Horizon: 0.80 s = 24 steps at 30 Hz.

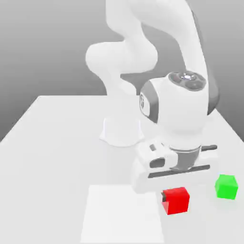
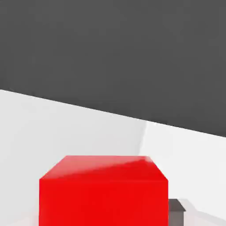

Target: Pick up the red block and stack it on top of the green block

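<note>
i count two blocks, one of them the red block (image 1: 177, 201) and one the green block (image 1: 227, 187). i have one arm (image 1: 121, 57), and at its end i carry one gripper (image 1: 174, 200). under all of it i count one table (image 1: 47, 157), and on that i find one pale four-sided patch (image 1: 121, 214). so by kind i make it two blocks, one arm, one gripper, one table and one patch.

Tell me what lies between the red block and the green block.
Nothing but bare white table shows between the red block and the green block in the exterior view.
</note>
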Each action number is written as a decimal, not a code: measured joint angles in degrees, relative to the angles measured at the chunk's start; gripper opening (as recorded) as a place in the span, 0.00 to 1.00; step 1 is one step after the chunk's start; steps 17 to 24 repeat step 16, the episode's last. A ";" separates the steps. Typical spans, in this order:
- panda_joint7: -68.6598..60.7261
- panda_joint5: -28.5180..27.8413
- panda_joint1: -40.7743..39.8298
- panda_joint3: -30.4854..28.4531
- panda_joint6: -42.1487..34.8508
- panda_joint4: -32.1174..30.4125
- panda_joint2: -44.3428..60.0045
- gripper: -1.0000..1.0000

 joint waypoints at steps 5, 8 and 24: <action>12.51 -0.04 8.91 5.49 -1.51 -1.67 -3.17 0.00; 19.56 -0.50 13.77 7.66 -1.73 -2.53 -4.21 0.00; 26.44 -7.62 16.58 4.04 7.11 -2.20 5.38 1.00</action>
